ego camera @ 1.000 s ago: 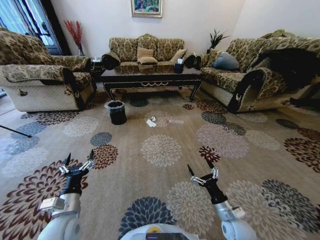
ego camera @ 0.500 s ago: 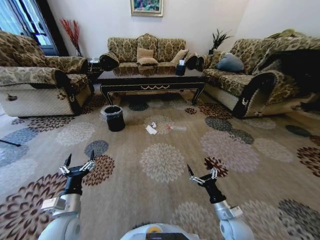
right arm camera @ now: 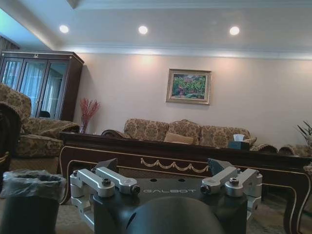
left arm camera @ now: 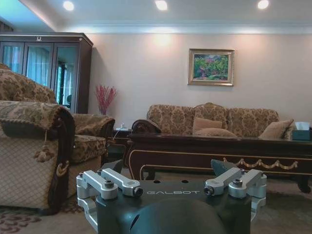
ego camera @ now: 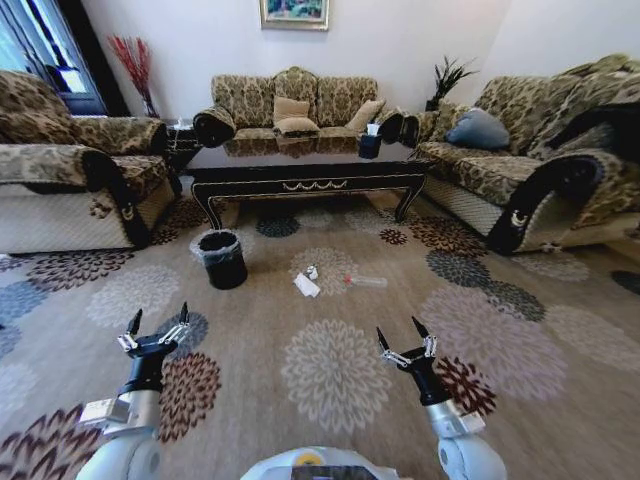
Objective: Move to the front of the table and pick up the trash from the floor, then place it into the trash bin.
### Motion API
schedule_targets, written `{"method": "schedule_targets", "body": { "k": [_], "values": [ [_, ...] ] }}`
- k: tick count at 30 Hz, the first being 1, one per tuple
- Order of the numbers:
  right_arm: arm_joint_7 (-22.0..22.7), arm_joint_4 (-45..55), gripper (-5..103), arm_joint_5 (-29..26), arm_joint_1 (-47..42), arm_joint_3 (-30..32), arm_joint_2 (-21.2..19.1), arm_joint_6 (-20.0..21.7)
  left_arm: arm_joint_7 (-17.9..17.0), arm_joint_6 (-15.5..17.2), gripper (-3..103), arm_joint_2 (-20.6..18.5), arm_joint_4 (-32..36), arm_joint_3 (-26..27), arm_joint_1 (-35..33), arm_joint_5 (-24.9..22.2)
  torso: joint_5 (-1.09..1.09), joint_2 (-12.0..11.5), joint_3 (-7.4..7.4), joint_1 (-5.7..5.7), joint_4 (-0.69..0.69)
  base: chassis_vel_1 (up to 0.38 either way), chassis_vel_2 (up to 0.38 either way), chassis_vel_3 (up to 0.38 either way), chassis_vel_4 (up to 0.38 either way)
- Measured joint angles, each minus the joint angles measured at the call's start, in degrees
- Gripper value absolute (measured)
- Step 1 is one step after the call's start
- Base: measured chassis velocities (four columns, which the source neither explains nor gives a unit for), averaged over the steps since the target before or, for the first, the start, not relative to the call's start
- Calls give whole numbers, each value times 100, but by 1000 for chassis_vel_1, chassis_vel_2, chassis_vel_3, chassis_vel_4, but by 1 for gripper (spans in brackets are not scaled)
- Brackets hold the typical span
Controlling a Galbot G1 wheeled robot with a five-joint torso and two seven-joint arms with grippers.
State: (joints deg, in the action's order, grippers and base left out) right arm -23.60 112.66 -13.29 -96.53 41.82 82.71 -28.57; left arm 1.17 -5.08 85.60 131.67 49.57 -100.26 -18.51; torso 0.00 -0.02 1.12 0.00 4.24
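"GALBOT" stands on both grippers' (left arm camera: 171,192) (right arm camera: 165,190) housings

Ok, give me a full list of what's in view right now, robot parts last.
table: one, glossy dark wood with gold scrollwork, ahead in front of the middle sofa
trash bin: one, black with greyish liner, on the carpet by the table's left front leg
paper sheet: one, white, on the carpet right of the bin
wad: one, white, just beyond the sheet
bottle: one, clear, lying right of the sheet
tissue box: one, dark teal-blue, on the table's right end
sofas: three, patterned, left, middle, right
painting: one, framed, on the back wall
left gripper: open, held low on the left
right gripper: open, held low on the right
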Motion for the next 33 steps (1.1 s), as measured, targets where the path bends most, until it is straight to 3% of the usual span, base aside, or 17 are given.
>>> {"method": "schedule_targets", "body": {
  "k": [24,33],
  "values": [
    [101,-1,100,-28,-39,-19,-3,22,17,-10,100,-45,-57,2,58,-23,-1,0,3,0,0,-254,259,261,-254],
    [61,-16,100,-104,-15,-76,6,-31,23,-9,100,-36,-117,-20,91,2,0,1,2,0,0,-77,65,80,-79]
  ]
}}
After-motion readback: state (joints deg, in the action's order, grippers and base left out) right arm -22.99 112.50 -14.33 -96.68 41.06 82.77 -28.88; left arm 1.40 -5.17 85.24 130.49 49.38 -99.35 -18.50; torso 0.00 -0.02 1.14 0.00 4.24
